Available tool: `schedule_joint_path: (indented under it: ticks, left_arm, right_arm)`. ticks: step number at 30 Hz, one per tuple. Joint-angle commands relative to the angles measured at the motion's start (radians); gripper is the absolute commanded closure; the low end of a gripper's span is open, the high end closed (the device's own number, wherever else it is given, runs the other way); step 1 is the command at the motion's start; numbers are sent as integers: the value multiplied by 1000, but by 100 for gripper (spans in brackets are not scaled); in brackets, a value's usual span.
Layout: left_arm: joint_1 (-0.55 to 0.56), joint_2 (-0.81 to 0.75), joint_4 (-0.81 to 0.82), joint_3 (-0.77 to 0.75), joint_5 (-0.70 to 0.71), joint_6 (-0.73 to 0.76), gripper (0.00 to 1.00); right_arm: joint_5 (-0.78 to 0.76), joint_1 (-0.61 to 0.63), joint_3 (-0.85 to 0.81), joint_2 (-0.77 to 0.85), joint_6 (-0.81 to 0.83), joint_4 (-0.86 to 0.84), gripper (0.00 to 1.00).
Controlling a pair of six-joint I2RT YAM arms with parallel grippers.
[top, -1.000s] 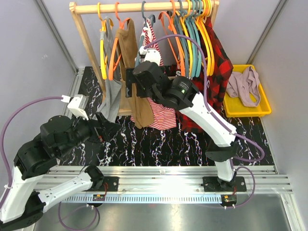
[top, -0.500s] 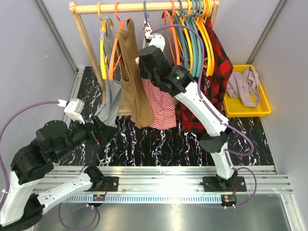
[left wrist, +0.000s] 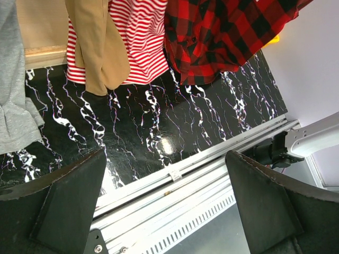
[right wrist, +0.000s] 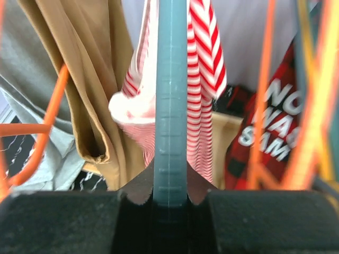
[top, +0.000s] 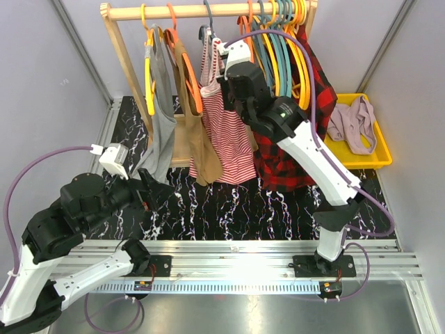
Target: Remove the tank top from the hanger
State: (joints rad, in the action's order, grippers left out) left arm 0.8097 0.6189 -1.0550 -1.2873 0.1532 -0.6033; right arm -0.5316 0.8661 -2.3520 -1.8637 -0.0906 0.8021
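Overhead, rack: a wooden rail [top: 208,10] runs across the far side of the black marbled table [top: 264,209], hung with clothes on coloured hangers.
Overhead, tank top: the red-and-white striped tank top [top: 226,132] hangs from a grey hanger [top: 205,33] near the middle of the rail, between a brown top [top: 198,132] on its left and a red plaid shirt [top: 292,153] on its right. A grey top [top: 161,118] hangs further left.
Overhead, right claw [top: 221,50]: raised to the grey hanger, close under the rail.
Overhead, left claw [top: 156,184]: high over the near left of the table, well apart from the clothes.
Overhead, tray: a yellow tray [top: 379,160] at the far right holds a pale pink garment [top: 354,122].
Left wrist, claw [left wrist: 165,153]: fingers [left wrist: 69,206] spread wide, nothing between them; below lie the table and its metal edge rail [left wrist: 201,174].
Left wrist, clothes: the hems of the striped tank top [left wrist: 135,32], brown top [left wrist: 98,53] and plaid shirt [left wrist: 222,37] hang at the far side.
Right wrist, claw [right wrist: 170,211]: fingers [right wrist: 63,222] pinch the grey hanger's bar [right wrist: 170,106], which stands upright between them.
Right wrist, tank top: the striped cloth [right wrist: 204,69] drapes just behind the bar, with the brown top [right wrist: 90,79] to the left.
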Motion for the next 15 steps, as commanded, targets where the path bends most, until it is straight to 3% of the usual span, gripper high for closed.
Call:
schedule_joint_path:
  ticks: [1, 6, 11, 15]
  left_arm:
    - [-1, -5, 55, 0, -15, -4, 1]
    - [-1, -8, 59, 2, -7, -4, 1]
    - [-1, 1, 66, 0, -1, 3, 1]
    - [0, 24, 67, -15, -7, 17, 1]
  right_arm:
    - [22, 8, -51, 100, 132, -147, 100]
    - [15, 8, -96, 124, 152, -126, 100]
    - [31, 2, 106, 234, 146, -265, 100]
    - [87, -41, 151, 230, 95, -326, 100]
